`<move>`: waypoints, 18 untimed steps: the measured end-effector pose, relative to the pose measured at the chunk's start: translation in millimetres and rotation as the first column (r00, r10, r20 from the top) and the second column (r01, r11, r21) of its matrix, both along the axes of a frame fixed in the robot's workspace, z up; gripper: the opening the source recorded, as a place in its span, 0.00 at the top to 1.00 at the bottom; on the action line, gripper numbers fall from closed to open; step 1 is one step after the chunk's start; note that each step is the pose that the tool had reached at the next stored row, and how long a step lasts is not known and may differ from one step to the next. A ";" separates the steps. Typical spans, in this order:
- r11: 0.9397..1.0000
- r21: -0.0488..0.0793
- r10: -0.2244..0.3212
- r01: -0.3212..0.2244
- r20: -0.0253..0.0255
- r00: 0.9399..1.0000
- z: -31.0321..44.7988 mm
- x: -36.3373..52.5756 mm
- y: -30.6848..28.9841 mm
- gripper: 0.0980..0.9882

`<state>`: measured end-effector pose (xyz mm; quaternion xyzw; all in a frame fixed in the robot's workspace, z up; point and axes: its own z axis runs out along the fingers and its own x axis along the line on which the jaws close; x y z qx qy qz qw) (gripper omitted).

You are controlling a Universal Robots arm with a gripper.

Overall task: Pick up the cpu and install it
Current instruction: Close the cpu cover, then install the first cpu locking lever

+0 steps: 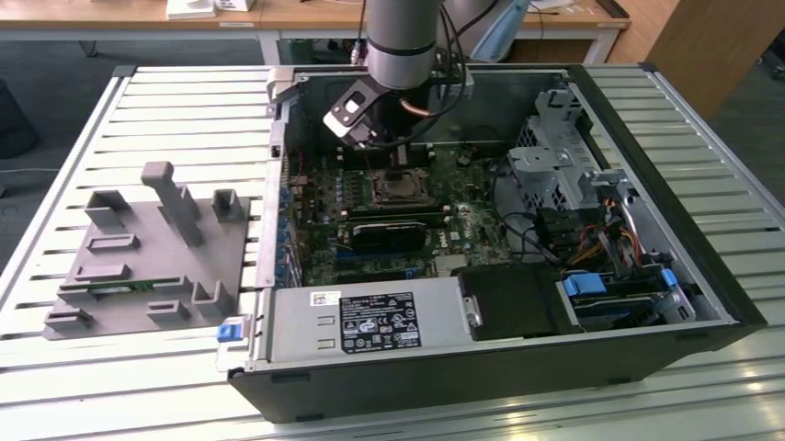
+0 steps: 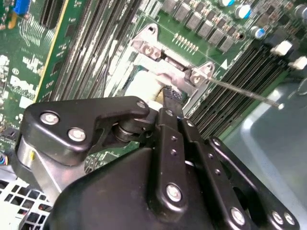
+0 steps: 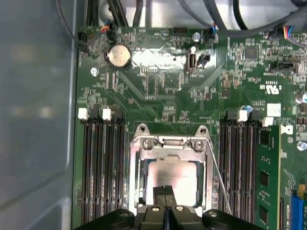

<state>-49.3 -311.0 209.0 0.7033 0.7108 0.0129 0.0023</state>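
We are seeing our matte black gripper (image 3: 165, 207) pinched narrow, fingertips meeting over the near edge of the cpu (image 3: 173, 178). The silvery square is lying flat inside its shiny metal socket frame (image 3: 168, 143). Ribbed memory slots (image 3: 101, 167) are crowding both sides on the green motherboard (image 3: 158, 88).

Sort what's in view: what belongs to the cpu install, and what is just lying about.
Belongs to the job:
cpu, in the socket frame
gripper, over the cpu
motherboard
computer case

Lying about:
grey fixture, outside the case on the slatted table
green memory stick
round coin battery
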 end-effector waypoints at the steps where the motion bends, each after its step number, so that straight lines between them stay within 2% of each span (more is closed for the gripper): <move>1: 1.000 0.000 0.000 0.000 0.000 1.000 0.0 1.6 0.0 0.99; 7: 1.000 0.000 0.000 0.000 0.000 1.000 0.0 11.3 -0.1 0.99; 12: 1.000 0.000 0.000 0.000 0.000 1.000 1.2 12.2 0.0 0.99; 15: 1.000 0.000 0.000 0.000 0.000 1.000 5.5 12.3 0.0 0.99; 18: 1.000 0.000 0.000 0.000 0.000 1.000 13.6 12.3 0.0 0.99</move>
